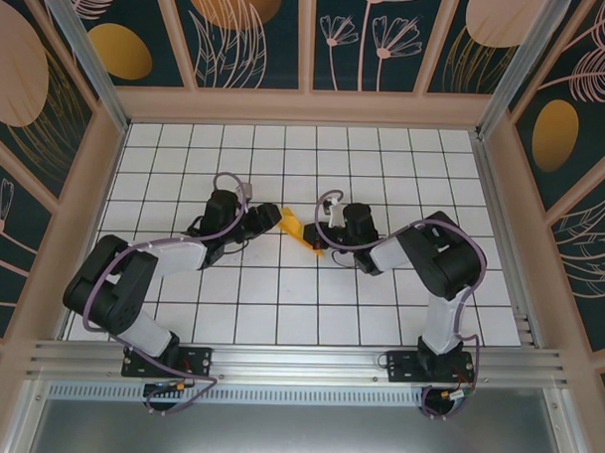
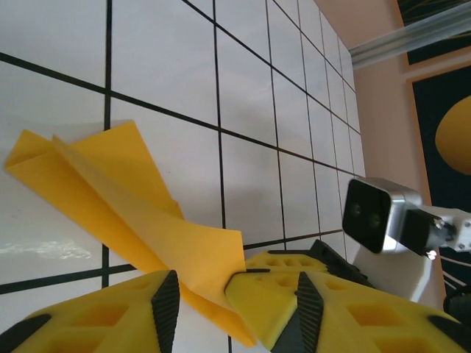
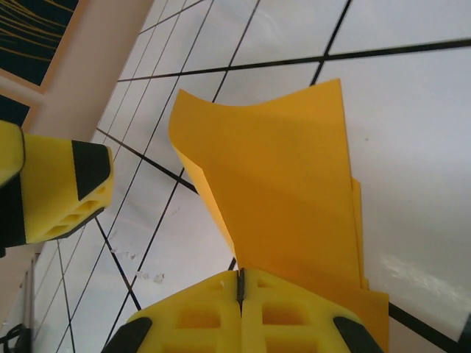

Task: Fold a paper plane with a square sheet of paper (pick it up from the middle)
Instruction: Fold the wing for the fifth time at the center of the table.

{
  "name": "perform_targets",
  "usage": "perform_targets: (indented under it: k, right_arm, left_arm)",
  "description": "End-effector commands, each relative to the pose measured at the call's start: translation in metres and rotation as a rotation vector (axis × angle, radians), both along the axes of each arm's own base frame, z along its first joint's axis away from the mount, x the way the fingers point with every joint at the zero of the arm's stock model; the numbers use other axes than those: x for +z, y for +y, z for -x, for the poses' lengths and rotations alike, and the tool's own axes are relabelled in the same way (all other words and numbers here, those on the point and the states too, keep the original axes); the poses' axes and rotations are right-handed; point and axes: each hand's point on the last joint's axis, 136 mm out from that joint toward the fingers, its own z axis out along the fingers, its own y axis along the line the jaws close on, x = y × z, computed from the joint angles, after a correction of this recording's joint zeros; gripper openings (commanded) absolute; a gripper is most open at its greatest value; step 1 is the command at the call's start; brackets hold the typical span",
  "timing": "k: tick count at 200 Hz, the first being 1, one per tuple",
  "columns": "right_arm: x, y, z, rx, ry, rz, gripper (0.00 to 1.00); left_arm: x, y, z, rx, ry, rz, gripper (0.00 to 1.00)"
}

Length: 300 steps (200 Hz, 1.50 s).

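Starting on the left, the left pincer (image 2: 200, 307) has its two yellow fingers apart, and one end of the sheet of paper (image 2: 140, 195) lies beyond them, not in the gap between them. The paper touches neither finger, so I judge it is not pinched there yet. The sheet is in the middle of the white tiled bench, between the two arms. It is not a flat square now but a pointed wedge of several layers, with a clear crease along it. On the right, the right pincer (image 3: 241, 293) is fully closed, and the other end of the sheet is clamped in the seam of its fingers. Whether the wedge is lifted from the bench or rests on it, I cannot say surely from these views. By my judgement the early folds are done. What is left seems to be the wing folds and the pressing of the creases.
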Motion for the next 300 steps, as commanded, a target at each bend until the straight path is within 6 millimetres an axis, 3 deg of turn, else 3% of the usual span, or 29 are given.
perform_targets:
  k: [1,69,102,107,150,200,300]
  right_arm:
    - [0.015,0.006,-0.004,0.024,0.055,-0.112,0.00]
    - [0.015,0.008,-0.001,0.027,0.167,-0.173,0.00]
    - [0.014,-0.003,-0.010,-0.003,0.215,-0.213,0.00]
    - [0.014,-0.003,-0.011,-0.005,0.220,-0.215,0.00]
    - [0.007,-0.006,-0.012,-0.017,0.273,-0.218,0.00]
    - [-0.005,-0.004,-0.011,-0.001,0.300,-0.192,0.00]
    - [-0.022,-0.003,-0.009,0.015,0.334,-0.152,0.01]
  left_arm:
    - [0.007,-0.015,0.002,-0.067,-0.057,0.046,0.46]
    - [-0.005,-0.035,0.002,-0.138,-0.060,0.053,0.38]
    - [-0.002,-0.036,0.000,-0.141,-0.080,0.045,0.35]
    - [-0.013,-0.037,0.000,-0.143,-0.060,0.034,0.35]
    - [-0.017,-0.039,-0.002,-0.157,-0.077,0.015,0.33]
    - [-0.015,-0.044,-0.004,-0.183,-0.105,0.014,0.33]
    - [-0.041,-0.041,-0.012,-0.156,-0.041,-0.052,0.28]
